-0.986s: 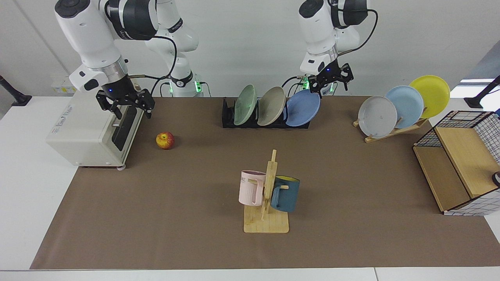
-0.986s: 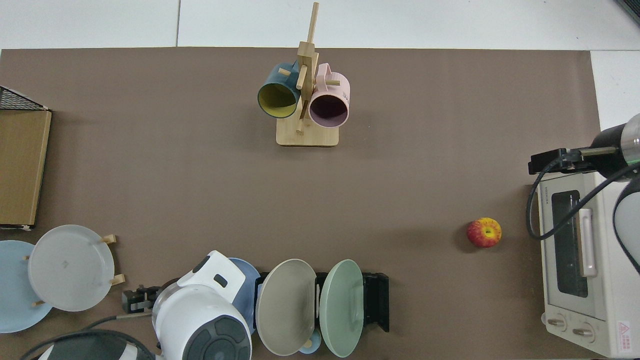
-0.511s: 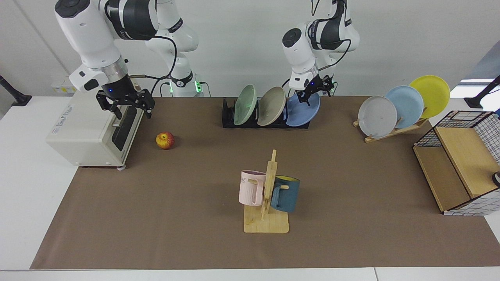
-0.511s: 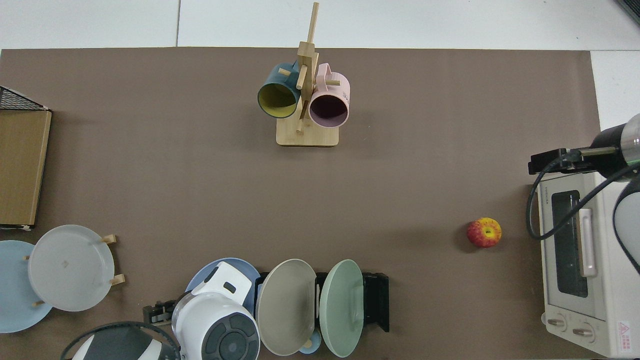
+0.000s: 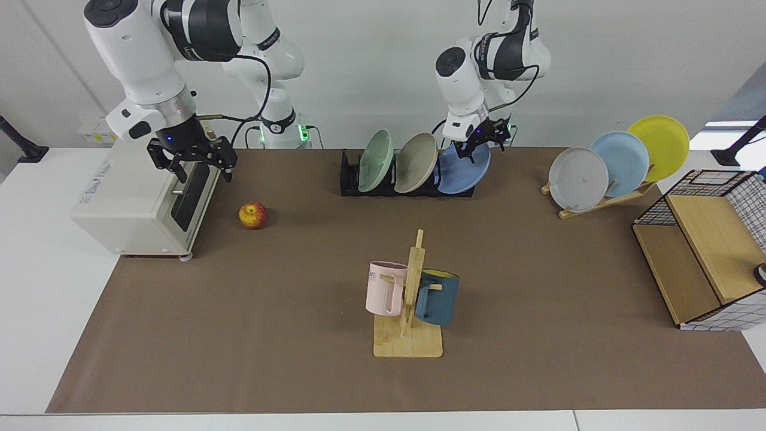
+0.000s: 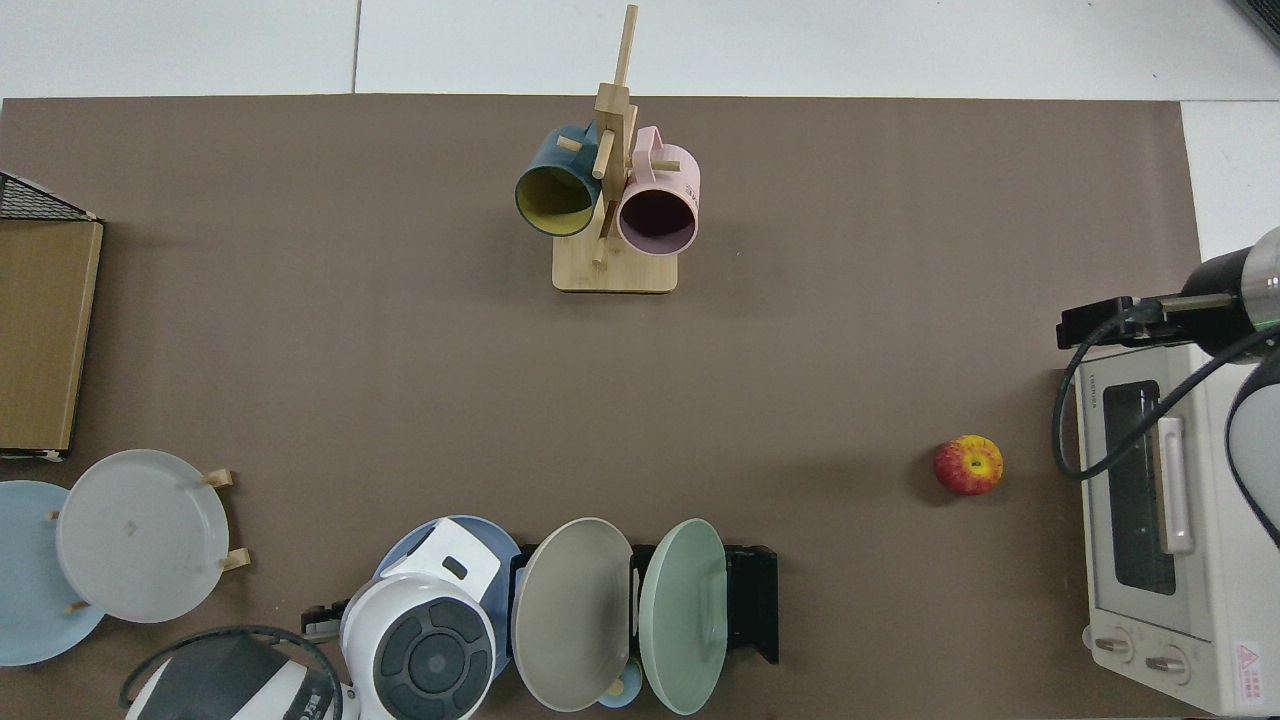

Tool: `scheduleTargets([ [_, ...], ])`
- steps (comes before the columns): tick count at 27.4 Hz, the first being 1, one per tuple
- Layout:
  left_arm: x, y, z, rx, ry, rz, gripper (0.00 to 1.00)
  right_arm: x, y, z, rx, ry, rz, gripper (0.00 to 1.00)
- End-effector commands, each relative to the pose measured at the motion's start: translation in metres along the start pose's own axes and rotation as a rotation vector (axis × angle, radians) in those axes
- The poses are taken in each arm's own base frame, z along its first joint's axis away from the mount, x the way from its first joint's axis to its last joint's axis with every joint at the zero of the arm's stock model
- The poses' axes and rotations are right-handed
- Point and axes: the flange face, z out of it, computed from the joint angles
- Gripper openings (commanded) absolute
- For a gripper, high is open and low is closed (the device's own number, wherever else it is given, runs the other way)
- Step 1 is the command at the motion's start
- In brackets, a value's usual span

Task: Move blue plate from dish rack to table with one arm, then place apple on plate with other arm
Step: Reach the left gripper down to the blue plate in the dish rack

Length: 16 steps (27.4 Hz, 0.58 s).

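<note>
- We judge the left gripper (image 5: 477, 145) sits at the top rim of the blue plate (image 5: 464, 170) to lift it from the dish rack (image 5: 350, 179), where the plate leans in the end slot beside a beige and a green plate; whether its fingers have clamped, we cannot tell.
- The right gripper (image 5: 192, 160) waits with fingers spread above the toaster oven (image 5: 128, 203), near the apple (image 5: 252, 215) (its later job, we assume), which lies on the brown surface (image 5: 269, 335).
- The top view hides the left gripper under the arm, yet shows the rack's slots (image 6: 750, 600); the facing view shows gripper height.
</note>
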Motion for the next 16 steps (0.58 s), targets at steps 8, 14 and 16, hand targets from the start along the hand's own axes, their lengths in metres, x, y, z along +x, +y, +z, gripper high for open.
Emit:
scheduleTargets([
  [8,0.009,-0.007,0.008,-0.038,-0.017,0.046,0.56,-0.005,0.001,-0.001,0.008,0.014,-0.005,1.0],
  [14,0.017,-0.015,0.004,-0.066,-0.034,0.05,0.27,-0.005,0.001,-0.001,0.008,0.014,-0.005,1.0],
  [16,0.019,-0.017,0.001,-0.068,-0.032,0.043,0.15,-0.005,0.001,-0.001,0.008,0.014,-0.005,1.0],
])
